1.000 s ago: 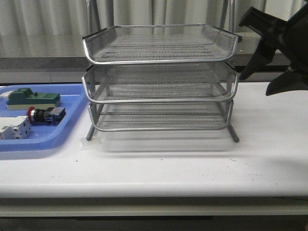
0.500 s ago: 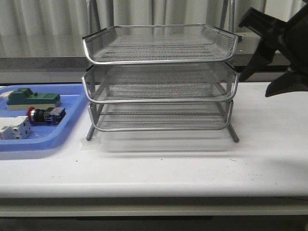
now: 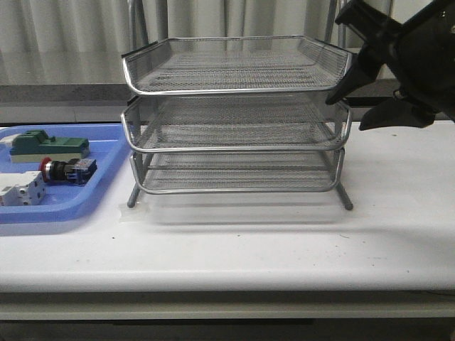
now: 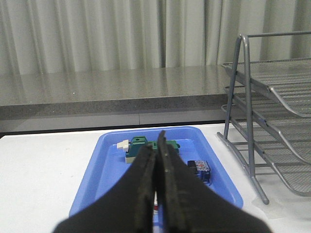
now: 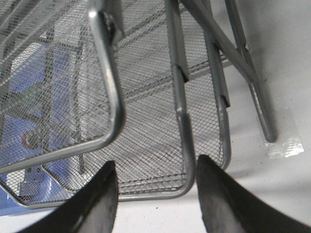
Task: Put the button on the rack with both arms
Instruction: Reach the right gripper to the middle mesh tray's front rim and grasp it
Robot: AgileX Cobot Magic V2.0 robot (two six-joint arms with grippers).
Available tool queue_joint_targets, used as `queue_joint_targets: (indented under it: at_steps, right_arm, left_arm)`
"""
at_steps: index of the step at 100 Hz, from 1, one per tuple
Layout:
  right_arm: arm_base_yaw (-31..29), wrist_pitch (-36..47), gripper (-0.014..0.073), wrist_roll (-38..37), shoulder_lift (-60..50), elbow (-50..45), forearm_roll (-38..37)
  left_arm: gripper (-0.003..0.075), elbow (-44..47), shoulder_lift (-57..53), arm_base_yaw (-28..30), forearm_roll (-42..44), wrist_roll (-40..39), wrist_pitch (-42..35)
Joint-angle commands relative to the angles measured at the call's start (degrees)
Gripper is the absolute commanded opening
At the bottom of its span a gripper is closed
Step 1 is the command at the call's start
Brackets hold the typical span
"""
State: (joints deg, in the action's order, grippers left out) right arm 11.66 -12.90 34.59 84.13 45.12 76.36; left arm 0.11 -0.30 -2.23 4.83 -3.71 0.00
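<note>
The button [image 3: 64, 169], red-capped with a black body, lies in the blue tray [image 3: 71, 206] at the left. In the left wrist view only its blue-black rear block [image 4: 199, 170] shows beside my fingers. The left gripper [image 4: 155, 143] is held shut and empty, back from that tray. The silver three-tier wire rack [image 3: 234, 91] stands mid-table, all tiers bare. My right gripper [image 3: 347, 114] is open at the rack's right side, level with the upper tiers. Through the right wrist camera, a rack corner [image 5: 109, 82] lies beyond the spread right gripper [image 5: 155, 165].
A green block [image 3: 50, 145] and a white terminal block [image 3: 21, 190] share the blue tray [image 4: 107, 160] with the button. The rack's upright frame [image 4: 248, 97] stands just right of the tray. A grey ledge and curtains run behind the table.
The right gripper has swung left and slightly up, from off the table's right side to the rack's right edge. The tray's contents and the rack are unmoved.
</note>
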Motion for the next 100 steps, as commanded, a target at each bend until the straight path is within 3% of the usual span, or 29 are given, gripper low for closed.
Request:
queue_joint_targets:
  at_steps: [1, 20, 80, 100]
  right_arm:
    - [-0.2, 0.3, 0.0389, 2.0, -0.4, 1.8, 2.6]
    - [-0.2, 0.3, 0.0389, 3.0, 1.3, 1.8, 3.7]
    - [-0.7, -4.5, 0.0387, 16.0, 7.9, 4.7, 14.6]
    - [-0.7, -6.0, 0.0219, 16.5, 9.4, 5.3, 14.9]
  left_arm:
    - [-0.002, 2.5, -1.8, 0.2, -0.1, -0.5, -4.0]
    - [-0.002, 2.5, -1.8, 0.2, -0.1, -0.5, -4.0]
    - [-0.002, 2.5, -1.8, 0.2, -0.1, -0.5, -4.0]
    - [-0.002, 2.5, -1.8, 0.2, -0.1, -0.5, -4.0]
